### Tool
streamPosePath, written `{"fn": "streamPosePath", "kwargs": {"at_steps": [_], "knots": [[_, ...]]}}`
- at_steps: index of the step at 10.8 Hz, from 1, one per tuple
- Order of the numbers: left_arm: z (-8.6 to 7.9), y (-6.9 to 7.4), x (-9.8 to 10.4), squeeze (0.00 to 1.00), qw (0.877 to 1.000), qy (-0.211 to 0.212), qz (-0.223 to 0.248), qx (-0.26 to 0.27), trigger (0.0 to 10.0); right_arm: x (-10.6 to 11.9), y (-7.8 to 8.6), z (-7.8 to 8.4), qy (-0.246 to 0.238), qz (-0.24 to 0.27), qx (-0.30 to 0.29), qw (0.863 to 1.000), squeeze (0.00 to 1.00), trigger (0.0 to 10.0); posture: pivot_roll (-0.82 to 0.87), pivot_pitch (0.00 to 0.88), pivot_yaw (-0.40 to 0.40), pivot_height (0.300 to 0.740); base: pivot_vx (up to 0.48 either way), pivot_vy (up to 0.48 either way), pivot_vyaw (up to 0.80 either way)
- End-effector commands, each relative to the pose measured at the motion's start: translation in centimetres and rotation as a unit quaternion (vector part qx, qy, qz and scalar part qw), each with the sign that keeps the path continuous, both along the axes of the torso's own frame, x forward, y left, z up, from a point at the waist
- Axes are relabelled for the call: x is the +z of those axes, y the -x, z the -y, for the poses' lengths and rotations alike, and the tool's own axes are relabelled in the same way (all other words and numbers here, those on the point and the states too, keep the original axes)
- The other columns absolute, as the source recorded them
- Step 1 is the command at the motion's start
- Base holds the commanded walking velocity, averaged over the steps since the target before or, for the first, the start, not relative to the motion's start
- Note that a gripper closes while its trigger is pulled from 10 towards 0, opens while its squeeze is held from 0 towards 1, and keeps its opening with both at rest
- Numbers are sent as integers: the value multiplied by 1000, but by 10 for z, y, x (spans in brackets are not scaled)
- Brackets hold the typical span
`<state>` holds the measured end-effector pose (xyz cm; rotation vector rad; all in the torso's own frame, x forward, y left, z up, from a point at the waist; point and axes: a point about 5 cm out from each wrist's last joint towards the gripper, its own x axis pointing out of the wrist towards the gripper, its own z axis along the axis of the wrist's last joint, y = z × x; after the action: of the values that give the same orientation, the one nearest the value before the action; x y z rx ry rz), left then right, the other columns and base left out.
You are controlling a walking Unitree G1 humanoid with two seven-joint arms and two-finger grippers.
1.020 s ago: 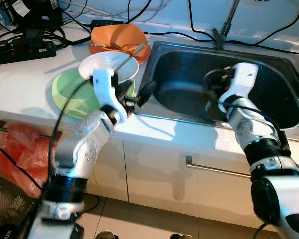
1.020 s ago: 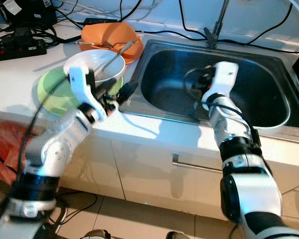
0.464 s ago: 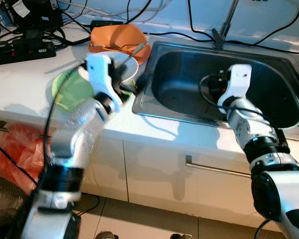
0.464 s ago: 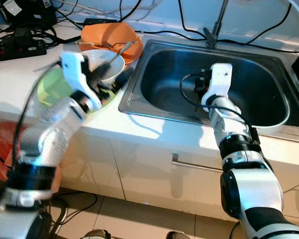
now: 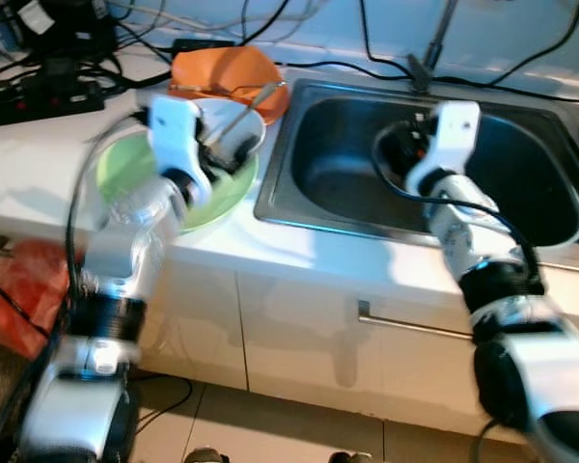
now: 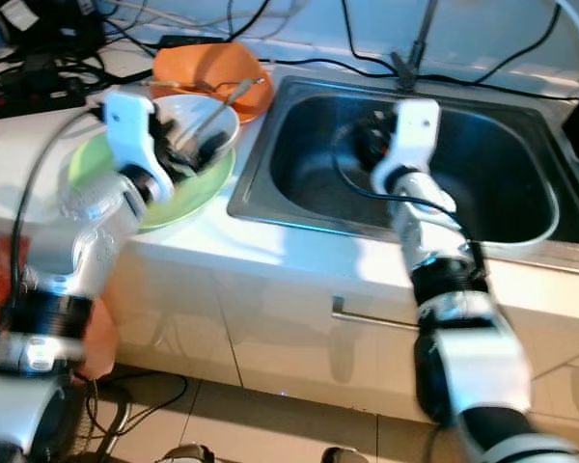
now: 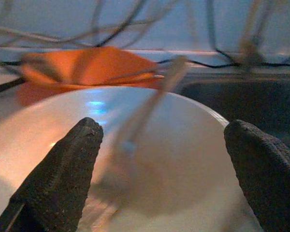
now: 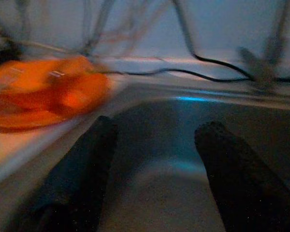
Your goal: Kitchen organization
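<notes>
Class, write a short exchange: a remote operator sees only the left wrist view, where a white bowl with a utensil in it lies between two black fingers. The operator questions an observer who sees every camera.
Operator: What is the white bowl standing on?
Observer: The white bowl sits on a green plate on the counter.
Operator: What lies to the robot's right of that plate?
Observer: A steel sink, with its rim right beside the plate.
Operator: Where is my other arm?
Observer: The right gripper hangs over the sink basin, jaws open, with nothing between them.
</notes>
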<state>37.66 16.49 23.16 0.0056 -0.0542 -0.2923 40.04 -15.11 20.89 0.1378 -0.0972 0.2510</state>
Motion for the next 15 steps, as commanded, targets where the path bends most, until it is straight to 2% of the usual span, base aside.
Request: {"fn": "streamPosePath", "kwargs": {"at_steps": [1,6,10,15], "knots": [[-6,-4,-3,0,1000,-21,-11,14,10000,2,3,1,-14,7,5,1000,1000,10000,79,95,-11,740,0,0,0],[-35,-9,-8,0,994,-84,-65,19,10000,3,12,4,-27,7,1,1000,1000,10000,79,99,-11,740,0,0,0],[-73,-8,1,0,990,-109,-73,52,10000,5,12,3,-32,4,1,999,933,10000,84,97,-13,740,0,0,0],[-77,-12,23,0,989,-137,-48,30,10000,5,13,3,-36,0,-4,999,902,10000,81,94,-13,740,0,0,0]]}}
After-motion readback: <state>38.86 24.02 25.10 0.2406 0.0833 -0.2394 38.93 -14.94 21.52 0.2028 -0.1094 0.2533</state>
